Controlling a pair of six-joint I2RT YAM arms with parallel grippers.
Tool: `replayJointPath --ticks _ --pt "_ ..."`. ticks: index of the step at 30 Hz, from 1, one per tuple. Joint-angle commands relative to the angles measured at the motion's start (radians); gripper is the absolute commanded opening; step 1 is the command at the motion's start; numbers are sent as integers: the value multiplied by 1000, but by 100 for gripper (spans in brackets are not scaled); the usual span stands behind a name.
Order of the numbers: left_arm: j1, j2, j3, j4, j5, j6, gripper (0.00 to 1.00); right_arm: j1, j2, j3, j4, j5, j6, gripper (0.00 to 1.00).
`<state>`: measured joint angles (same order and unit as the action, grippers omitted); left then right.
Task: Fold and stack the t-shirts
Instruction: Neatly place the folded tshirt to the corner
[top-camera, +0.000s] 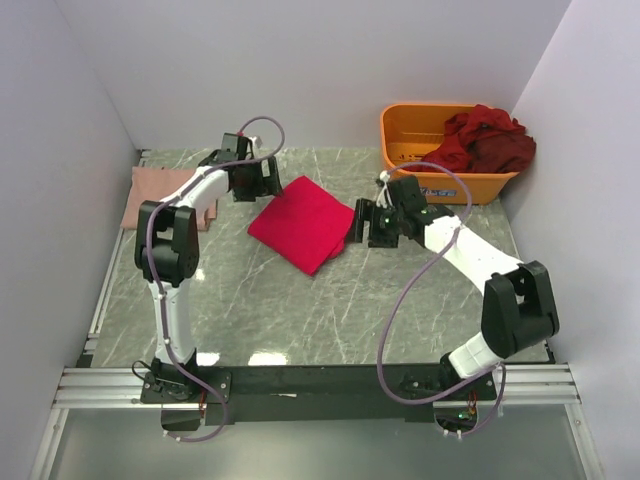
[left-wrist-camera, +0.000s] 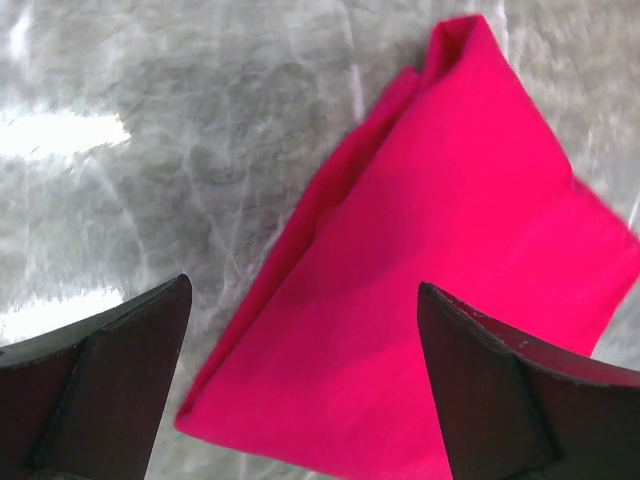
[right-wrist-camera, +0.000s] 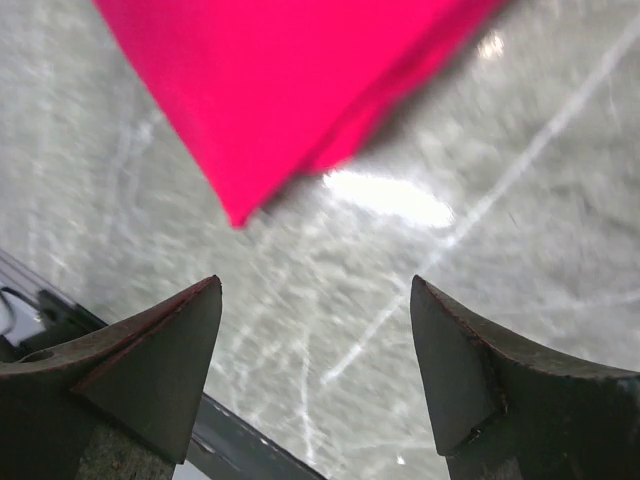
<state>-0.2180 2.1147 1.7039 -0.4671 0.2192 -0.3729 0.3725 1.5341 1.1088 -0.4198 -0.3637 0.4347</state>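
Both spread wide, empty: left gripper (left-wrist-camera: 302, 300) | right gripper (right-wrist-camera: 315, 290) | red t-shirt (top-camera: 303, 222) folded (between them)

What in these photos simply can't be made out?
- Top view: the left arm covers part of the pale pink shirt, so its fold is unclear.
- Top view: the maroon heap in the orange bin is bunched; shirt count unknowable.
- Right wrist view: the red shirt is blurred and cut off by the top edge.
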Motion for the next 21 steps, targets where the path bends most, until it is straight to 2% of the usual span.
replayJointPath --ticks 1,6,8,12,14,18,21 --pt "-11 40 8 41 199 161 99 -1 -48 -59 7 28 -27 82" --pt "-11 125 37 25 175 175 99 2 -175 -110 16 -20 -39 82" --pt "-14 158 89 -20 190 178 96 0 -196 -116 10 -21 -39 82" --pt "-52 202 108 -60 38 175 87 2 -252 -139 30 -76 -34 82" --pt "-87 206 102 -79 13 187 74 2 -270 -150 18 -69 -39 82" --pt "-158 205 76 -114 -190 177 46 -9 -333 -155 -28 40 -56 82" --pt "-187 196 56 -128 -216 155 23 -17 -377 -170 -34 66 -76 82"
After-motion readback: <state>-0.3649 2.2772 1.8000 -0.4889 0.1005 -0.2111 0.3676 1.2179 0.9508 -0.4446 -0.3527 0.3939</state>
